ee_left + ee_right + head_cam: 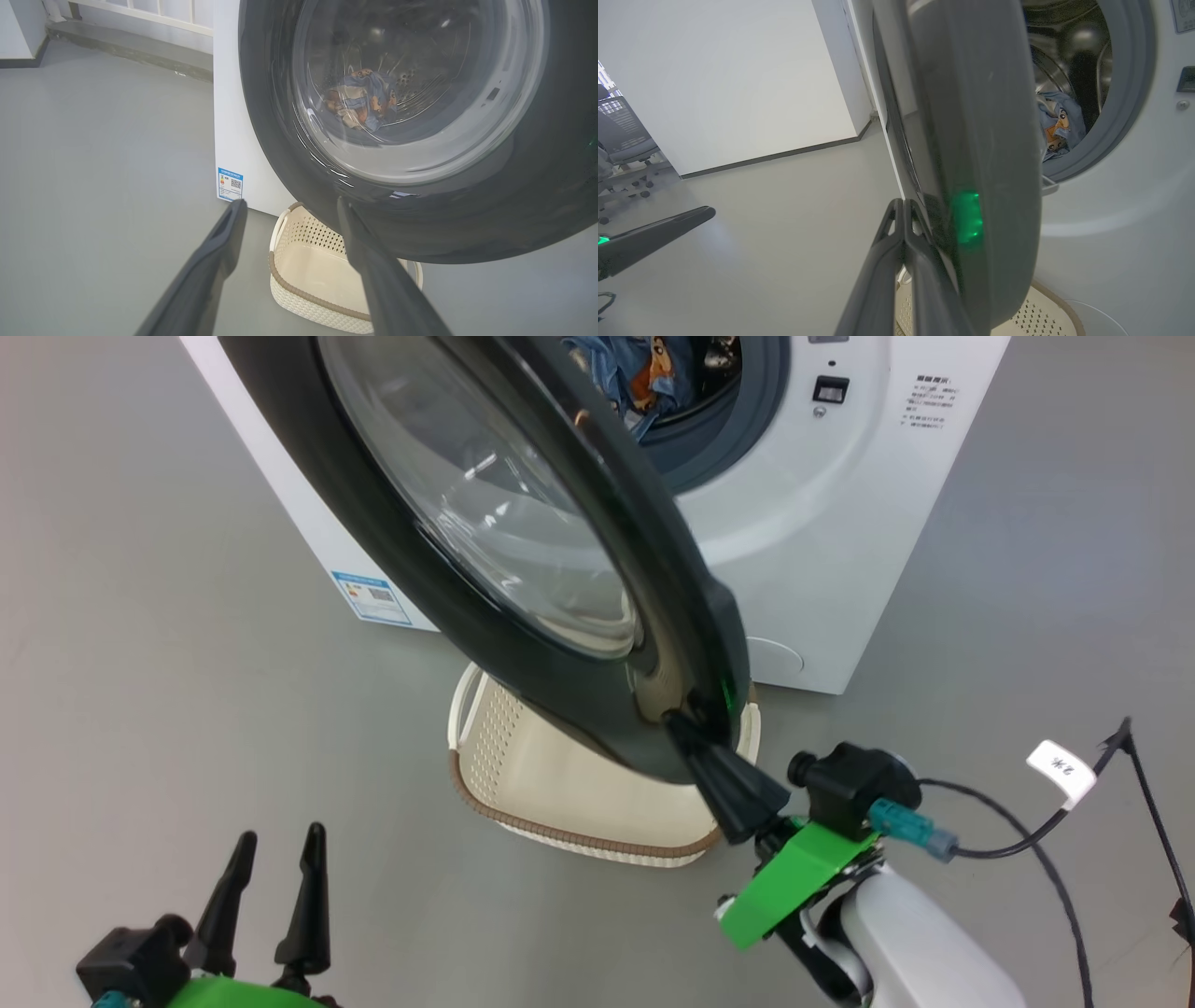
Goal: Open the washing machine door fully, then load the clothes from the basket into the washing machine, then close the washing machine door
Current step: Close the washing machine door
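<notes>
The washing machine [840, 541] stands with its door [597, 551] half swung, black rim and glass bowl facing me. Blue printed clothes [644, 378] lie in the drum, and they show through the door glass as clothes [362, 98] in the left wrist view. My right gripper [674, 721] is shut, its fingers pressed together with nothing between them. Its tips [903, 203] rest against the outer side of the door [980, 140] near the free edge. My left gripper [275, 859] hangs open at the lower left, apart from everything. The cream basket [597, 803] sits under the door with bare cream plastic showing inside.
Grey floor spreads left of the machine. A black cable with a white tag [1060, 770] trails at the right. An office chair [621, 140] stands by the white wall far left in the right wrist view. A blue label [230, 183] marks the machine's lower corner.
</notes>
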